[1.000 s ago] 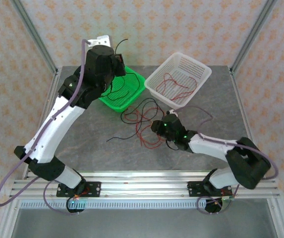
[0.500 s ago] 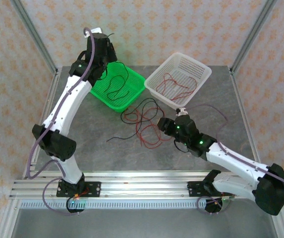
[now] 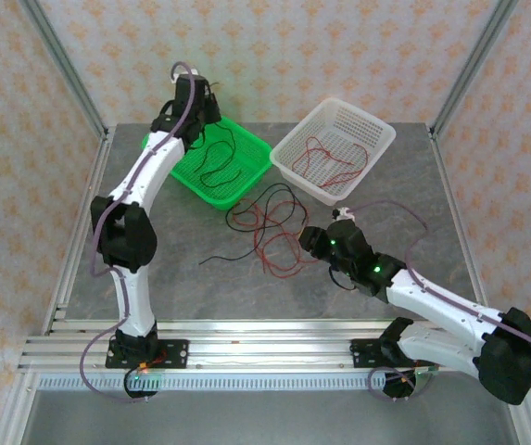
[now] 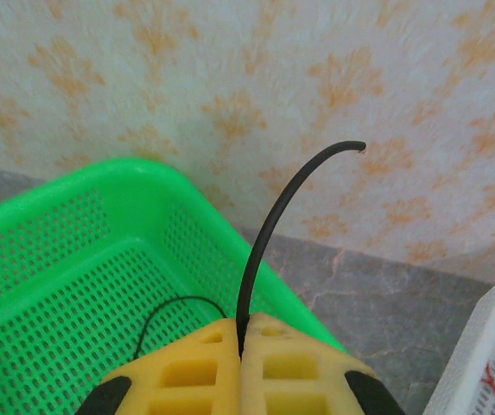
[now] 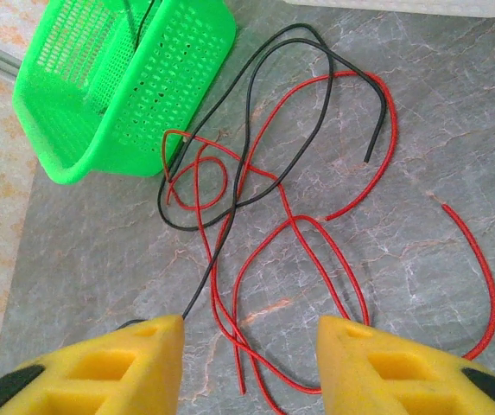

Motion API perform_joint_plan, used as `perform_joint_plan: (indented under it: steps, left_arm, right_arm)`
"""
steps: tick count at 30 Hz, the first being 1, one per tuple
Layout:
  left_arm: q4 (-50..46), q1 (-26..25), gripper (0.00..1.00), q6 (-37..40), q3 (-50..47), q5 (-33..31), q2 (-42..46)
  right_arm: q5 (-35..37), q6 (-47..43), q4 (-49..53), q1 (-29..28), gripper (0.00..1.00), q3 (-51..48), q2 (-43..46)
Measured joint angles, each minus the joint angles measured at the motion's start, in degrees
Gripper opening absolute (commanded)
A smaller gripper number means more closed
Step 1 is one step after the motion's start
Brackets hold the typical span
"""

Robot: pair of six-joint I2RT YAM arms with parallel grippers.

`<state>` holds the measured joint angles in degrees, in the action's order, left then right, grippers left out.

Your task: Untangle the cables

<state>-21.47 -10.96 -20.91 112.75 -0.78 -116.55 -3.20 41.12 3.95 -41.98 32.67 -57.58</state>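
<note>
Progress, judged from the current layout: sorting by colour seems partly done.
- The green basket (image 3: 251,171), near the table's (image 3: 182,278) far-left corner, holds loose black cables (image 3: 214,162).
- The white basket (image 3: 367,167), at the far edge right of centre, holds red cables (image 3: 330,158).
- A tangle (image 3: 265,227) of red and black strands lies mid-table, just in front of both baskets.
- In the right wrist view we count at least one long black strand (image 5: 238,147) looped through several red strands (image 5: 256,251), which cross one another repeatedly.

We estimate about half the work is left: each strand in this knot has to be drawn free and binned.

Left gripper (image 4: 240,333):
- It is raised above the far rim of the green basket (image 4: 126,169).
- The jaws are clenched together on a black cable (image 4: 269,233), whose free end arcs upward beyond the fingertips.
- In the top view the same gripper (image 3: 202,93) sits at the basket's far side, so we judge a drop into green is in hand.

Right gripper (image 5: 249,337):
- It is partly open and grasps nothing.
- It hovers over the near side of the tangle.
- The black strand's tail runs toward one finger; we cannot tell whether they touch.
- From above, this gripper (image 3: 309,243) sits just right of the tangle.
</note>
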Motion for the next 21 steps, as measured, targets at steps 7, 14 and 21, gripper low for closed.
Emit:
perform_joint_plan:
  steps: [7, 14, 21]
  left_arm:
    - [1.5, 1.6, 0.0, -2.0, -5.5, 2.5, -5.1]
    - [0.3, 2.2, 0.16, -3.8, -5.5, 2.3, -9.0]
    - [-1.9, 2.2, 0.55, -4.4, -4.6, 2.0, -10.0]
  right_arm:
    - [0.1, 0.3, 1.2, 0.0, 0.45, 0.0, 0.0]
    - [0.4, 0.7, 2.4, 0.0, 0.45, 0.0, 0.0]
    - [0.5, 1.0, 3.9, 0.0, 0.45, 0.0, 0.0]
